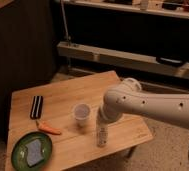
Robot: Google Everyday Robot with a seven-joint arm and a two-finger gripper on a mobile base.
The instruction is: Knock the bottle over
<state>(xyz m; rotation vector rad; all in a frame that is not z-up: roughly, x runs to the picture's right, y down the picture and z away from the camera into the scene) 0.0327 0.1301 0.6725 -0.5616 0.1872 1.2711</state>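
Observation:
The bottle (102, 136) is small and pale, and stands upright near the front edge of the wooden table (73, 90), just right of the translucent white cup (81, 111). My gripper (102, 121) comes in from the right on the white arm (148, 106). It sits right on top of the bottle, covering the neck and cap.
An orange carrot (49, 128) lies left of the cup. A black rectangular object (36, 106) lies at the table's left. A green plate (19, 149) holding a grey-blue sponge (34, 150) sits at the front left corner. A metal shelf rail (138, 59) runs behind the table.

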